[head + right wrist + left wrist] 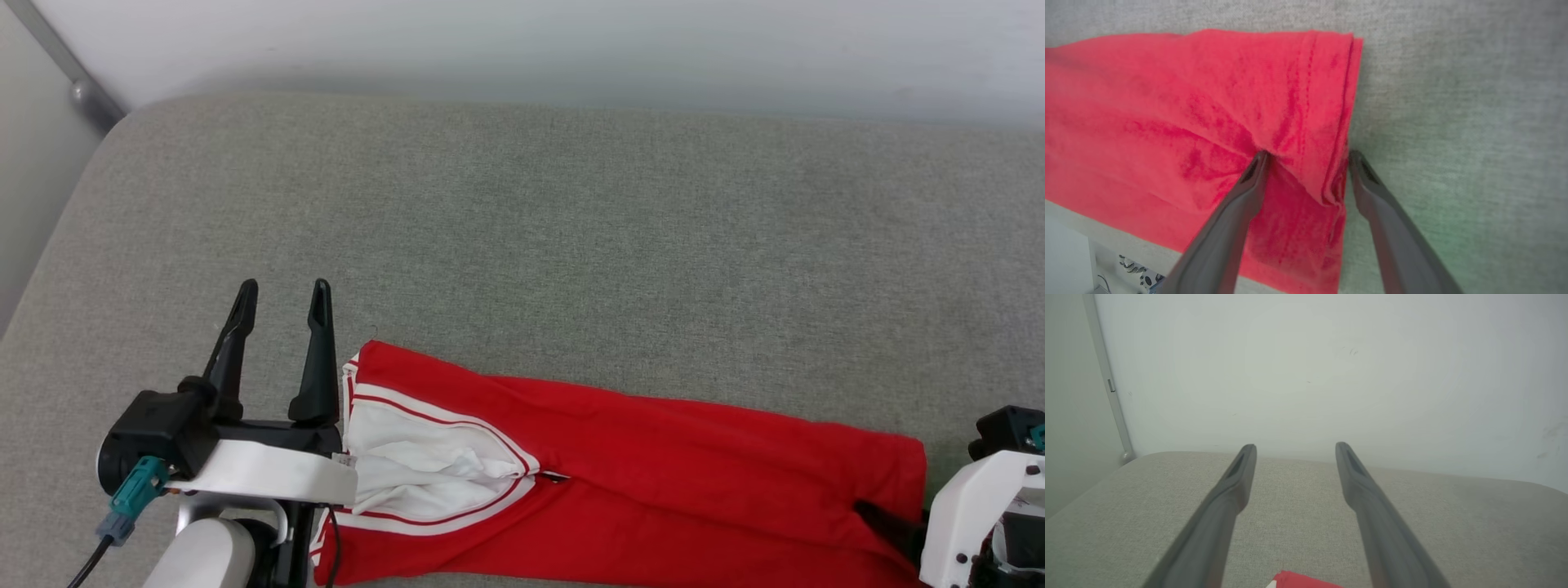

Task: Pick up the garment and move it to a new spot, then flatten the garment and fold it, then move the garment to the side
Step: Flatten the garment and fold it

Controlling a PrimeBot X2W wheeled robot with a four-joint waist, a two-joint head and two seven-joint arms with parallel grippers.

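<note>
Garment (653, 457) lay as 1 long red strip along the near edge of the grey cushion (571, 229), long axis left-right. Right gripper (1308, 155) was spread, straddling the hem end: 1 finger on cloth, 1 on cushion. Left gripper (284, 287) was spread, empty, just beside the white-trimmed end.

The left gripper (1295, 451) has its two dark fingers (1224, 510) spread wide, tips hanging above a grey woven cushion (1298, 506). Between the finger bases, low down, a red corner of the garment (1298, 580) pokes in with a sliver of white at its edge. Beyond the fingertips rises a pale wall (1306, 375); off past the left-hand finger, a thin grey pole (1110, 388) runs down to the cushion's corner.
</note>
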